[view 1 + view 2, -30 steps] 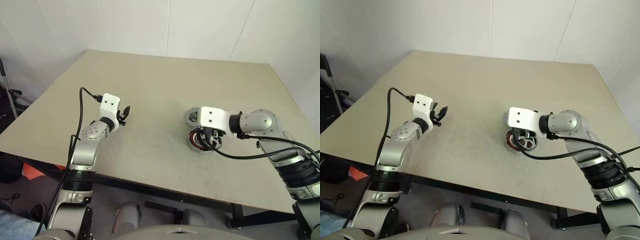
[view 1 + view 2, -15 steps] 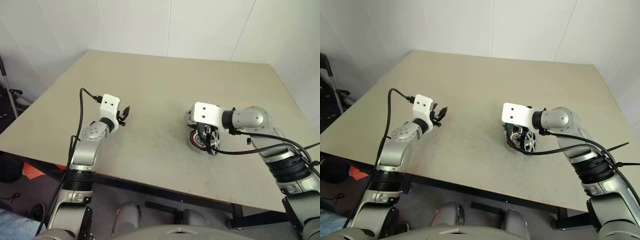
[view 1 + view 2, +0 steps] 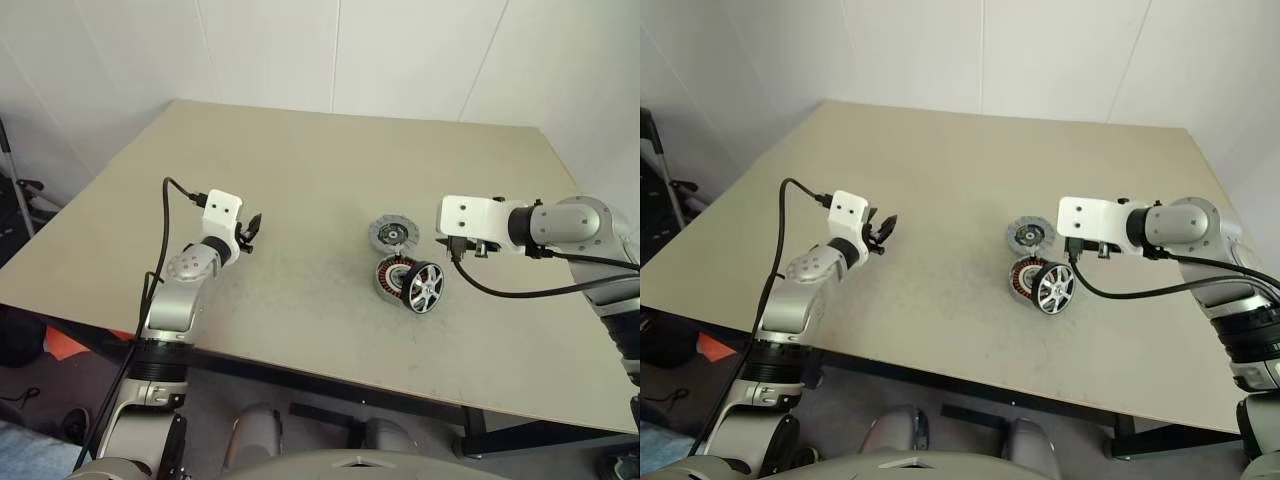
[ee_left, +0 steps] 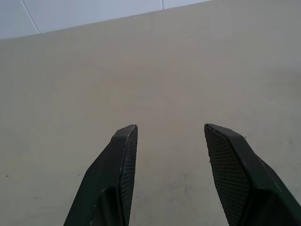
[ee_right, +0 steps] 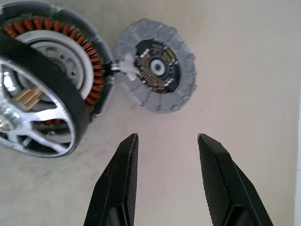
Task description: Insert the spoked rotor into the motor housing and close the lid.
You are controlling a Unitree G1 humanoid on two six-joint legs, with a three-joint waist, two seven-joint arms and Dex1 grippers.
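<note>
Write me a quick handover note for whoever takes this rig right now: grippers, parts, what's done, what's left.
Left gripper: open, empty, over bare table.
Right gripper: open, empty, near the lid.
Spoked rotor: tilted on edge against the motor housing, not seated.
Lid: flat on the table beside the housing.
Done: rotor brought to the housing.
Left: seat the rotor flat, then fit the lid.

The black wheel with silver spokes (image 3: 1055,288) leans tilted against the round grey copper-wound housing (image 3: 1023,280); the ribbed grey disc lid (image 3: 1028,236) lies flat at the housing's twelve o'clock.
</note>
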